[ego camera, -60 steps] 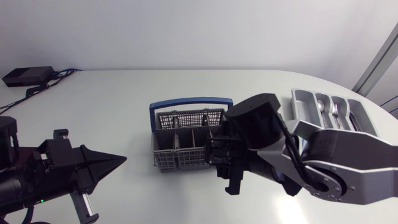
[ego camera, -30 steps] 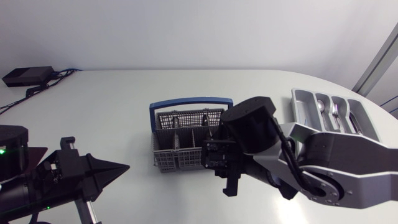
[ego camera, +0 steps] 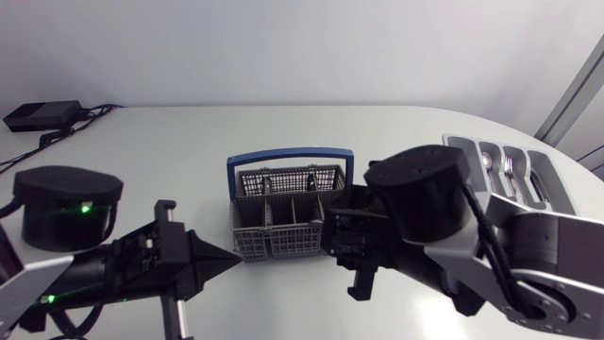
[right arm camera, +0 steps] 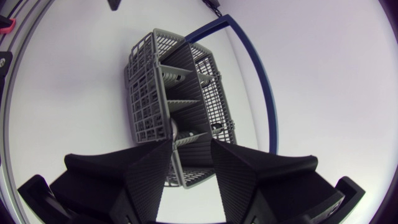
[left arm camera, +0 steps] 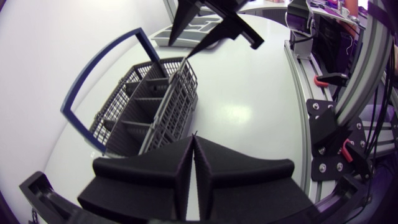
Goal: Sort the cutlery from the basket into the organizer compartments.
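The grey wire cutlery basket (ego camera: 283, 215) with a blue handle stands mid-table; grey dividers show between its compartments. My right gripper (ego camera: 332, 234) hangs over the basket's right end. In the right wrist view it (right arm camera: 189, 149) is open, its fingers (right arm camera: 152, 171) straddling the end compartment of the basket (right arm camera: 180, 93), where a small silvery tip (right arm camera: 176, 129) shows. My left gripper (ego camera: 232, 257) is shut and empty, pointing at the basket's front left corner. Its closed fingers (left arm camera: 194, 146) sit just short of the basket (left arm camera: 146, 102).
The grey organizer (ego camera: 528, 189) lies at the table's right edge, partly behind my right arm, with a spoon (ego camera: 486, 161) and a fork (ego camera: 510, 168) in its slots. In the left wrist view my right gripper (left arm camera: 208, 28) hangs above the basket's far end.
My left arm has swung right, bringing its shut gripper close to the basket. My right arm has shifted slightly and its fingers have narrowed over the basket's end.
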`<state>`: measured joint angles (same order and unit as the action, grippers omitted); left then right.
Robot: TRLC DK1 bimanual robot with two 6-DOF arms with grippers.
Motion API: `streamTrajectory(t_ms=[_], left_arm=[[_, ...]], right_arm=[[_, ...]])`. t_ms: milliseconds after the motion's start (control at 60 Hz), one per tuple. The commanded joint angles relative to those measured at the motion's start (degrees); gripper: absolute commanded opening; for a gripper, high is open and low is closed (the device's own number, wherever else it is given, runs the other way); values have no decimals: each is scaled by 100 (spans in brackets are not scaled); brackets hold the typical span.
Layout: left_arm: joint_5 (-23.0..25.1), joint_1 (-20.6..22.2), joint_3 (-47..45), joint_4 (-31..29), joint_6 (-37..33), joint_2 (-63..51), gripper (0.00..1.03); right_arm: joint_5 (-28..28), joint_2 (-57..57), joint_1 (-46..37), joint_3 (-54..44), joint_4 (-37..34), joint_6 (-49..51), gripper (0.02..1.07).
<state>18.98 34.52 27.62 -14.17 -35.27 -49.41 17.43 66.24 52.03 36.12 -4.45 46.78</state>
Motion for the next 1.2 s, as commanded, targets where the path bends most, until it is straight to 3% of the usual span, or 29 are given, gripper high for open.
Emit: streamTrajectory(t_ms=[0, 100, 233, 350, 517, 850, 1183], left_arm=[[-35, 160, 508, 275, -156, -596, 8], [-334, 415, 886, 697, -165, -1299, 17], [-800, 802, 1308, 1004, -165, -2126, 20], [-1195, 1083, 1738, 1075, -226, -2811, 29], [-1696, 1347, 2169, 987, -349, -3382, 29], [-2250, 1681, 2802, 679, -455, -3857, 28], [-2408, 1733, 2969, 319, -455, -3927, 28]], right_arm=[[50, -322, -35, -377, 23, -135, 50], [-12, -770, -228, -624, -74, -178, 50], [-126, -1359, -545, -940, -153, -196, 50], [-231, -1763, -940, -1256, -170, -205, 61], [-240, -2484, -976, -1643, -399, -354, 62], [-319, -3794, -967, -1977, -1172, -539, 62], [-363, -4321, -984, -2083, -1612, -521, 62]])
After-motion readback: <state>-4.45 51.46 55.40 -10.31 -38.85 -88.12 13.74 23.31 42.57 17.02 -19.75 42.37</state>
